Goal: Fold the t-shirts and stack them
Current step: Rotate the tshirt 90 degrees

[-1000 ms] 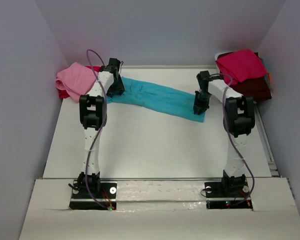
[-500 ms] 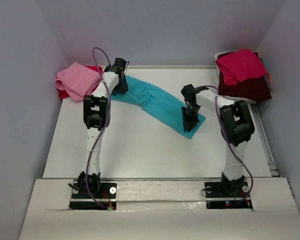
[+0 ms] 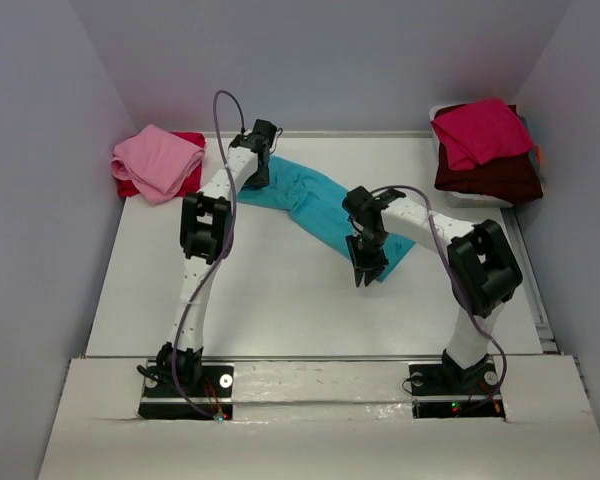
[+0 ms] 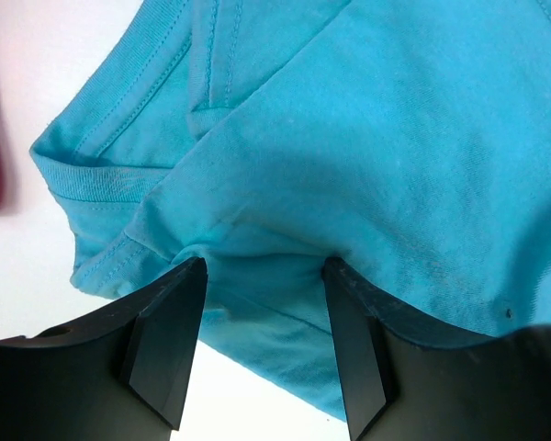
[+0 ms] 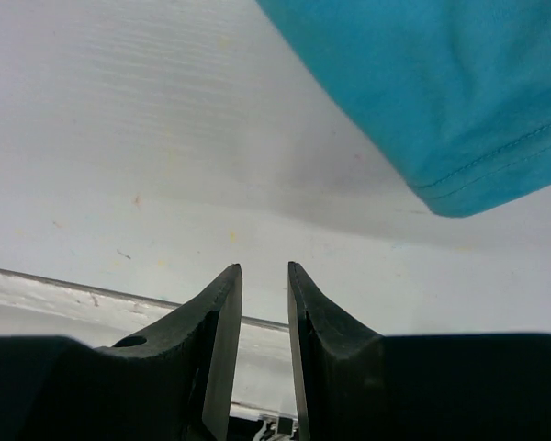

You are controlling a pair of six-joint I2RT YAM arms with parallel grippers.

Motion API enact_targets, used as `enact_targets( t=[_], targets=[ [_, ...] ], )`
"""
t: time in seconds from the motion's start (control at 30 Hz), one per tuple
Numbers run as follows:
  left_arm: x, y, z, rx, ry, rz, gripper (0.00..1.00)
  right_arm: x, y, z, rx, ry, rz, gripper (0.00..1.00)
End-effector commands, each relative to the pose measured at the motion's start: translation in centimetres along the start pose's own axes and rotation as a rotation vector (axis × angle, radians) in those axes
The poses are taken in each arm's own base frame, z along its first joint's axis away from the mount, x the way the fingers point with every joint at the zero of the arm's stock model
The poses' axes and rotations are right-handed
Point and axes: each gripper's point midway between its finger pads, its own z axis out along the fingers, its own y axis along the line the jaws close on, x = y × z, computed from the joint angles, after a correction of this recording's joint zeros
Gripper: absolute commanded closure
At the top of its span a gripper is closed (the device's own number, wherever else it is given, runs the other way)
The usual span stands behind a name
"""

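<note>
The turquoise t-shirt (image 3: 320, 205) lies in a long crumpled strip across the back middle of the table. My left gripper (image 3: 261, 172) sits over its far left end. In the left wrist view its fingers stand wide apart (image 4: 264, 266), with the turquoise cloth (image 4: 367, 138) bunched between the tips. My right gripper (image 3: 365, 272) is at the shirt's near right end. In the right wrist view its jaws (image 5: 263, 268) are narrowly apart and empty over bare table, and the shirt's hem corner (image 5: 441, 92) lies just beyond them.
A pink shirt (image 3: 158, 160) lies on a red one (image 3: 192, 141) at the back left corner. A crimson shirt (image 3: 480, 130) lies on a dark maroon one (image 3: 492, 178) at the back right. Grey walls enclose the table on three sides.
The right gripper carried the shirt's right end left and toward the near edge, and the cloth is now out of its jaws. The left gripper moved right along the back, and the shirt bunched up shorter.
</note>
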Motion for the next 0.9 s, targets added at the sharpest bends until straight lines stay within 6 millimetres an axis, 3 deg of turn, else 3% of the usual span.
enact_targets(
  t=[0.0,0.27,0.53,0.6,0.87],
  targets=[
    [3.2,-1.2,0.7,-0.004,0.087,0.046,0.33,-0.3,-0.1,-2.4,0.029,-0.087,0.005,0.67],
    [1.9,-0.9,-0.9,0.01,0.05,0.035,0.33,-4.5,-0.5,-4.9,0.13,-0.223,0.041,0.66],
    [2.5,-0.3,-2.2,0.009,0.046,-0.008,0.32,-10.1,-4.9,-5.8,0.197,-0.271,0.172,0.65],
    [1.5,0.0,-3.4,0.018,0.016,-0.027,0.32,-11.3,-6.2,-5.8,0.202,-0.275,0.205,0.66],
    [-0.9,0.5,-6.6,0.046,-0.039,-0.059,0.32,-13.3,-10.2,-4.7,0.245,-0.255,0.274,0.66]
  ],
)
